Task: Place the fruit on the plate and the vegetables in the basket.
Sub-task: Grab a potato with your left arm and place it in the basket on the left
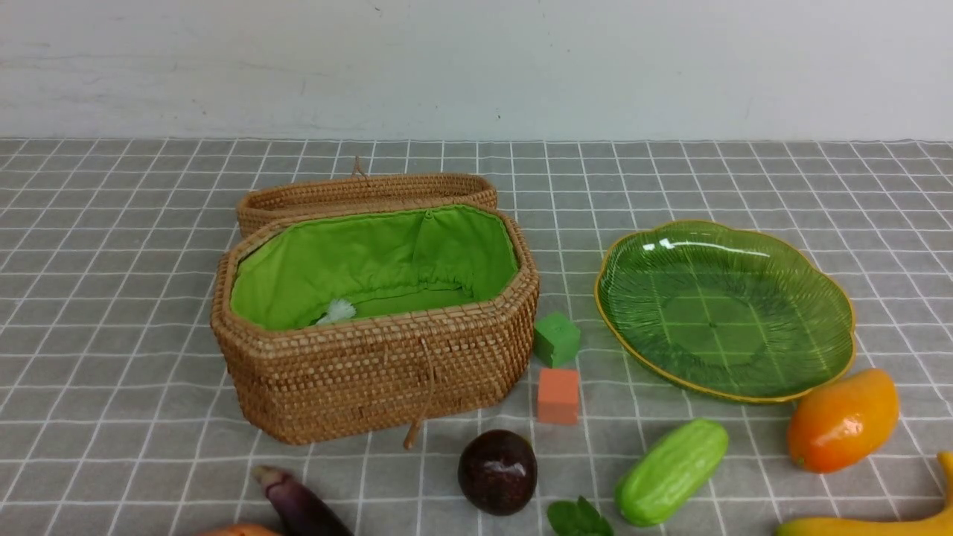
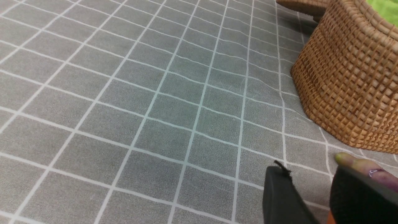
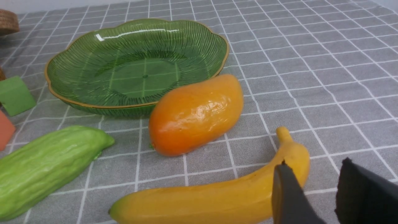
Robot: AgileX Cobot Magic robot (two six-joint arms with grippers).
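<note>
Green ribbed glass plate [image 1: 819,298] is bare: your orange mango [image 1: 843,420], yellow banana [image 1: 878,525] and dark purple ball [image 1: 497,471] lie on the grey checked cloth [image 1: 112,260]. Only a white bit [image 1: 337,311] shows in the green-lined wicker basket [image 1: 372,372]; purple eggplant [image 1: 298,508], bumpy green cucumber [image 1: 671,471], leafy sprig [image 1: 579,519] and tan bulb [image 1: 238,531] wait outside. Left gripper [image 2: 311,179] and right gripper [image 3: 314,166]: fingers spread, empty

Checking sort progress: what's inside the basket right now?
Green lining and one white item peeking over the near wall of the basket. That wall hides the floor's front strip; anything there can't be seen.
</note>
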